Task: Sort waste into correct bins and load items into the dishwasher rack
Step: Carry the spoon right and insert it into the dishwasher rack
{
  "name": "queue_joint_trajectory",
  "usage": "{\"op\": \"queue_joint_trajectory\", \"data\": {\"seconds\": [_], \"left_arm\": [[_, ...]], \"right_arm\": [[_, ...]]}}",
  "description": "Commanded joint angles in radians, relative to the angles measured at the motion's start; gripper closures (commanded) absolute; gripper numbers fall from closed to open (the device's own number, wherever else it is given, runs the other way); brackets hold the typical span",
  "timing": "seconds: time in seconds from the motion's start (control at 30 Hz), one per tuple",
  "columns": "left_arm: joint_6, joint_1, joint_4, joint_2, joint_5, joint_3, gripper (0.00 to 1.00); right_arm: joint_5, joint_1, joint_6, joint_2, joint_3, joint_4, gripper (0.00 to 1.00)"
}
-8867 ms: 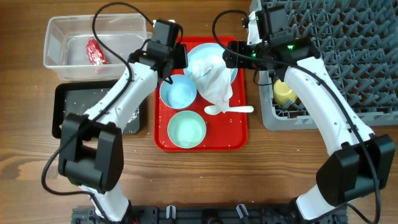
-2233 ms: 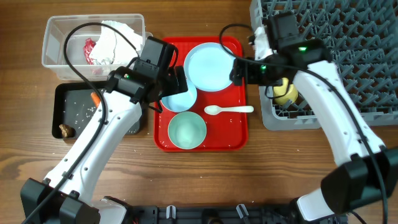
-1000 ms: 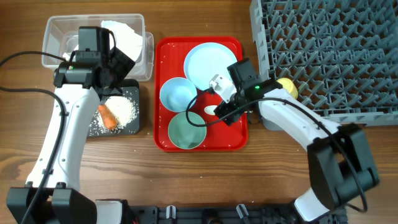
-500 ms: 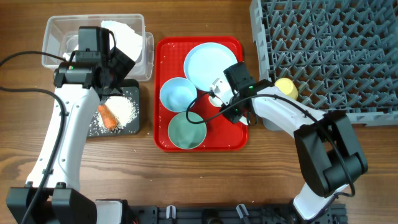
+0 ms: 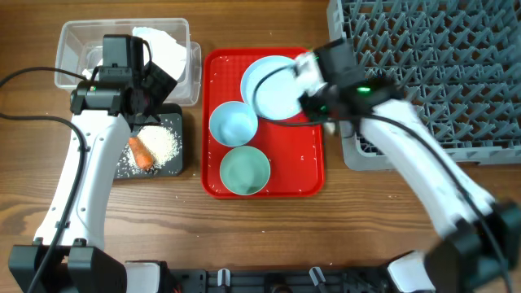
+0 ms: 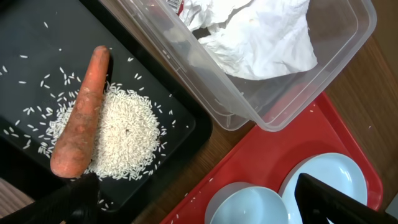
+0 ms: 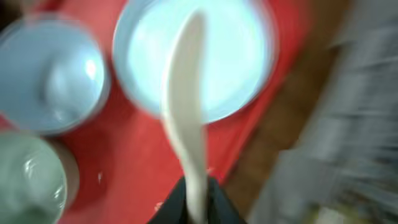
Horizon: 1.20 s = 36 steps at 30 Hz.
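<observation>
Right gripper point(image 7: 196, 198) pinches the spoon point(image 7: 186, 106) by its handle, above the plate point(image 5: 273, 98) on the red tray point(image 5: 309, 167). Left gripper point(image 5: 155, 81) hangs left of the tray, spread wide, empty.

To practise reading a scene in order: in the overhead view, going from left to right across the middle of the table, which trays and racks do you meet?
black tray → red tray → dishwasher rack
</observation>
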Motion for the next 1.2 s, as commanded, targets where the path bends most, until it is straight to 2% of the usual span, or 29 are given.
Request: {"op": "queue_joint_trajectory", "data": {"seconds": [0.0, 0.2, 0.23, 0.27, 0.4, 0.53, 0.67, 0.73, 0.87, 0.9, 0.93, 0.97, 1.17], "left_arm": [[-0.016, 0.002, -0.001, 0.01, -0.002, -0.005, 0.0], [-0.016, 0.002, -0.001, 0.01, -0.002, -0.005, 0.0], [-0.016, 0.002, -0.001, 0.01, -0.002, -0.005, 0.0], [-0.016, 0.002, -0.001, 0.01, -0.002, -0.005, 0.0], [-0.016, 0.002, -0.001, 0.01, -0.002, -0.005, 0.0], [-0.016, 0.002, -0.001, 0.01, -0.002, -0.005, 0.0], [-0.016, 0.002, -0.001, 0.01, -0.002, -0.005, 0.0], [-0.016, 0.002, -0.001, 0.01, -0.002, -0.005, 0.0], [-0.016, 0.002, -0.001, 0.01, -0.002, -0.005, 0.0], [-0.016, 0.002, -0.001, 0.01, -0.002, -0.005, 0.0], [-0.016, 0.002, 0.0, 0.01, -0.002, -0.005, 0.0], [-0.016, 0.002, -0.001, 0.01, -0.002, -0.005, 0.0], [-0.016, 0.002, -0.001, 0.01, -0.002, -0.005, 0.0]], "right_arm": [[0.147, -0.1, 0.126, -0.093, 0.016, 0.033, 0.96], [0.171, -0.277, 0.171, -0.055, 0.011, 0.108, 0.96], [0.174, -0.305, 0.213, -0.042, 0.011, 0.106, 0.96], [0.182, -0.327, 0.274, -0.035, 0.011, 0.094, 0.96], [0.222, -0.457, 0.684, -0.012, 0.0, -0.027, 0.95], [0.222, -0.574, 0.924, -0.011, -0.062, -0.05, 0.96], [0.222, -0.669, 1.235, -0.006, -0.151, -0.04, 0.96], [0.222, -0.681, 1.304, -0.003, -0.174, -0.031, 0.96], [0.224, -0.681, 1.305, -0.003, -0.199, -0.027, 0.95], [0.224, -0.681, 1.305, -0.003, -0.199, -0.028, 0.74], [0.224, -0.681, 1.304, -0.003, -0.199, -0.031, 0.27], [0.224, -0.681, 1.294, -0.003, -0.199, -0.035, 0.0], [0.222, -0.681, 1.185, -0.013, -0.199, -0.037, 0.0]]}}
